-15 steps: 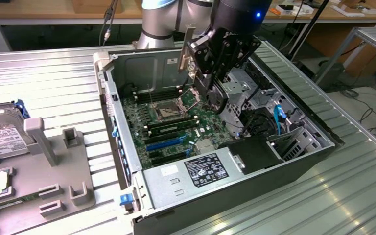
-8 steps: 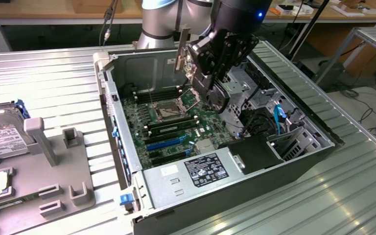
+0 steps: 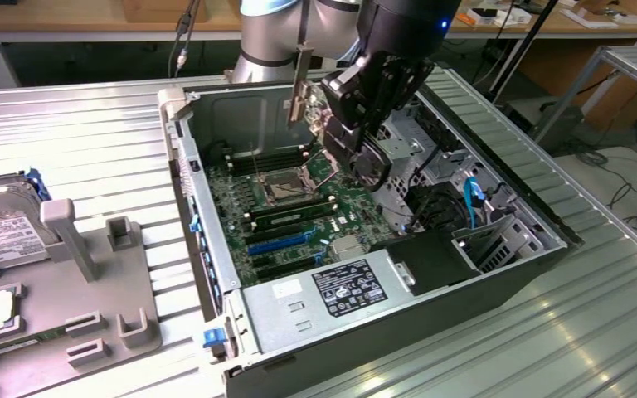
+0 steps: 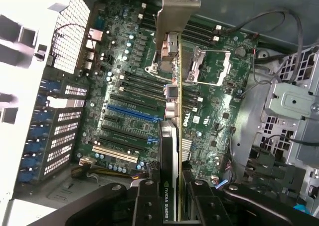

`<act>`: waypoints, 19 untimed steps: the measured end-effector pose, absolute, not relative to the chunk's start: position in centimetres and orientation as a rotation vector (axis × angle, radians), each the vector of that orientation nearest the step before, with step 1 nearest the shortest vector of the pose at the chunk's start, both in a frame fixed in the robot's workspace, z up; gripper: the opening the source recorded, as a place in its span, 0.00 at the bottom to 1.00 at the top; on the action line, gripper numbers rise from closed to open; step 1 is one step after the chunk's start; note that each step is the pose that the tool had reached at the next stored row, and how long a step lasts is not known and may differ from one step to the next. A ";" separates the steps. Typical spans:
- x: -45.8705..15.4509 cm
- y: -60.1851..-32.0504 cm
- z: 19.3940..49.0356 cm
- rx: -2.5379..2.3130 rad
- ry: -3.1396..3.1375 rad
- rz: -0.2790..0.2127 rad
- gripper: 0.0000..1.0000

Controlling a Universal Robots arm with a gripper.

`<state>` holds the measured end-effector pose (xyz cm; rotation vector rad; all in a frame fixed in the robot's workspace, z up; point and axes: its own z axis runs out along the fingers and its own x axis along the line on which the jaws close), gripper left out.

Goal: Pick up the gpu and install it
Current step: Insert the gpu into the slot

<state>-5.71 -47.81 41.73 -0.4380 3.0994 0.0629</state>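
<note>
A motherboard (image 3: 330,217) sits inside the open computer case (image 3: 210,265)

The tool (image 3: 347,137) hides part of the gpu (image 4: 168,136) above the motherboard (image 3: 285,207). The hard drive (image 3: 3,228), well away from the motherboard, is cut off by the picture's edge.

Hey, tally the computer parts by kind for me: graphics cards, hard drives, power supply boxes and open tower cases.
Green graphics card with black cooler, held in the gripper: 1
Silver labelled hard drive: 1
Silver power supply box: 1
Open dark tower case: 1
Total: 4
</note>
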 end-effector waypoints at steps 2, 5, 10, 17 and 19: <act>-5.7 -47.8 41.7 -0.477 3.094 0.063 0.27; -5.7 -47.8 41.7 -0.576 3.079 0.064 0.27; -5.7 -47.8 41.7 -0.671 3.061 0.064 0.27; -5.7 -47.8 41.7 -0.850 3.018 0.065 0.27; -5.7 -47.8 41.7 -0.888 3.008 0.065 0.27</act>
